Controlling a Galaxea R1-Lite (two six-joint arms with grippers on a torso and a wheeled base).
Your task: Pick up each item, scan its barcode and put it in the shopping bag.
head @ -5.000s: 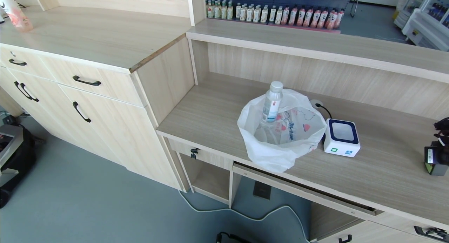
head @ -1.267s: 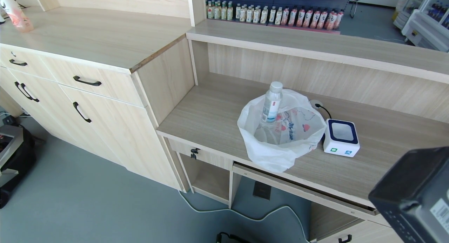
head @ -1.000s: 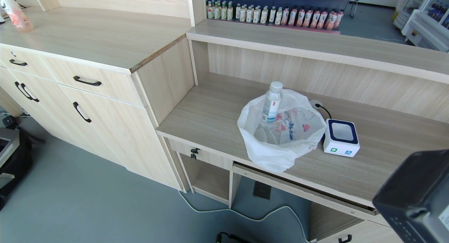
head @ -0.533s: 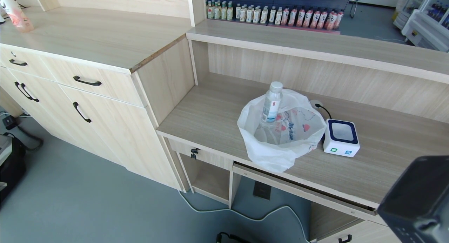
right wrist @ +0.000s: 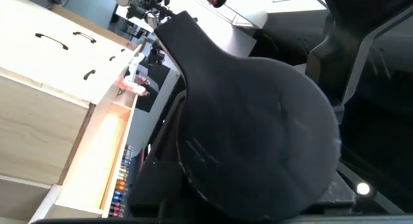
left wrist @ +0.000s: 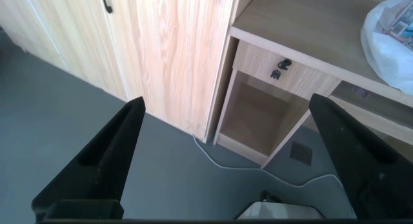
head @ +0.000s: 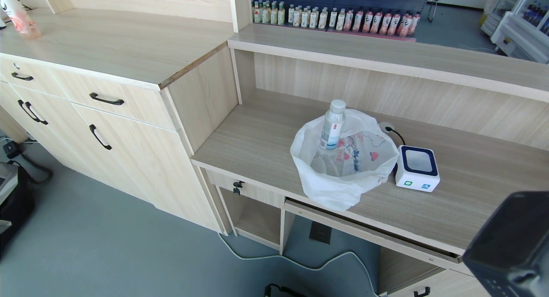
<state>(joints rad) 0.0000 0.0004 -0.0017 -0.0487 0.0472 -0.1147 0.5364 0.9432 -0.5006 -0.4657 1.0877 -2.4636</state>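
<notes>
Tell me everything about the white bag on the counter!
The shopping bag is thin white plastic, crinkly, with red and blue print showing on its inner wall. Its mouth is wide open and slumped. It sits on the wooden counter. A clear bottle with a white cap stands upright inside, poking above the rim. A small white scanner sits close beside it.

One shopping bag (head: pixel 327 189), one bottle (head: pixel 332 127), one scanner (head: pixel 418 169)

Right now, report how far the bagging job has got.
Done: one bottle stands in the shopping bag beside the scanner. In hand: a black object in the right gripper; the left gripper hangs open and empty above the floor. Left: I cannot tell whether more items wait.
</notes>
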